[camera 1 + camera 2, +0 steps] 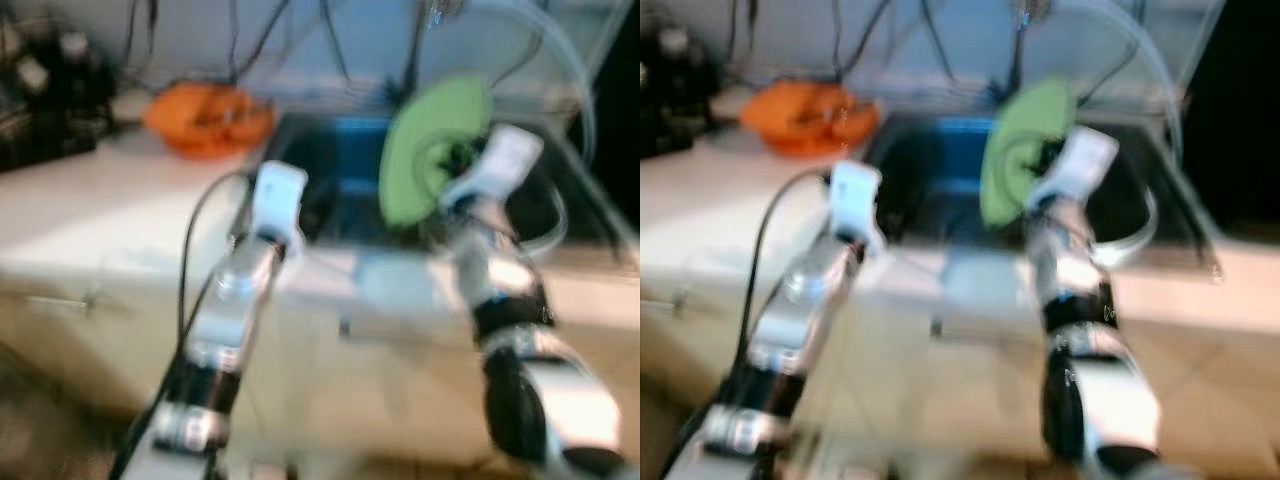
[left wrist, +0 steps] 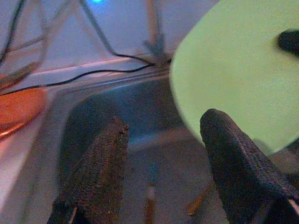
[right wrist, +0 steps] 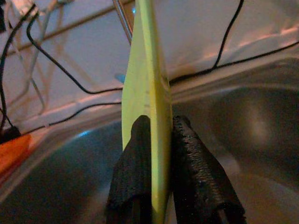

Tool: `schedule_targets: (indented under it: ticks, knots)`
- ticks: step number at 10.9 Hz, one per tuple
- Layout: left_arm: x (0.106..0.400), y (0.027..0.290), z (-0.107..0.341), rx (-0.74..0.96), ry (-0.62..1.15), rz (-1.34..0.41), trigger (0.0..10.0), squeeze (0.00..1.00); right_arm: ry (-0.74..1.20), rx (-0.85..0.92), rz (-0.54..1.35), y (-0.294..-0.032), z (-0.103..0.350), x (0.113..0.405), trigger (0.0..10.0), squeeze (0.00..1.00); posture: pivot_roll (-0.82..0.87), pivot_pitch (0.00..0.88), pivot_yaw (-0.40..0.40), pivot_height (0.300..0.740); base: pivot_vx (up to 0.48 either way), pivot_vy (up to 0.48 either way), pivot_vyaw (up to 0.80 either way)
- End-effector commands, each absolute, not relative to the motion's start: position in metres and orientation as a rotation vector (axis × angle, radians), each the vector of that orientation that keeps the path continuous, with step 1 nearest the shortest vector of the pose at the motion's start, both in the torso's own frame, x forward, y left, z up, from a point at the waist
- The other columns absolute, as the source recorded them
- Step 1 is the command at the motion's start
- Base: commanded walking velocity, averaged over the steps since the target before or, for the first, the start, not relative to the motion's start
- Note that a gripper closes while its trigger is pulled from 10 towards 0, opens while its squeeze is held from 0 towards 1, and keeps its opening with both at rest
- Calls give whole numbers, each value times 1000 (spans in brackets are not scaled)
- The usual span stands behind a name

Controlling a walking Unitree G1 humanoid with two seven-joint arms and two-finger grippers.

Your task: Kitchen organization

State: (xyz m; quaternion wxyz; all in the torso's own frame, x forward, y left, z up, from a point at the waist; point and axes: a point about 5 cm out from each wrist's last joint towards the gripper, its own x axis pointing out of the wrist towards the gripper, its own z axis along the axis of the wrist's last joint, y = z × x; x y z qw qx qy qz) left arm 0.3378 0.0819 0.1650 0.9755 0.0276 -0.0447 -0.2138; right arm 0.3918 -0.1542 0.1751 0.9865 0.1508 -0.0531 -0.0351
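1. R gripper (image 3: 154, 140) clamped on green plate (image 3: 147, 93), edge-on, held up over the sink (image 1: 330, 170).
2. L gripper (image 2: 161, 154) wide apart, nothing between fingers, over sink's near-left edge.
3. Pale worktop (image 1: 90, 220); orange bowl (image 1: 205, 118) at back edge, left of sink.
4. Cables (image 1: 240, 40) hang down back wall.

A dark sink basin (image 1: 345, 190), bluish inside, is set into a pale countertop (image 1: 90, 215) and serves as the centre of the scene. Behind the sink rises a light wall (image 1: 330, 30) with several black cables (image 1: 245, 40) hanging down across it. To the sink's left, on the counter, sits an orange object (image 1: 208, 118), too blurred to identify. Further left of it stands a dark cluttered mass (image 1: 50, 90). Below the sink, the cabinet front (image 1: 390, 380) is pale beige.
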Motion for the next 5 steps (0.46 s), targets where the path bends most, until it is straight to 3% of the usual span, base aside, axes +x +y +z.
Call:
schedule_targets:
  ticks: [1,5]
  knots:
    - [339,86,168,60,-94,-418,10000,0,-130,298,-48,-148,187,396,10000,0,36,24,41,740,0,0,0]
    - [338,85,166,62,-88,-418,10000,0,-86,257,-33,-146,184,400,10000,0,35,33,36,740,0,0,0]
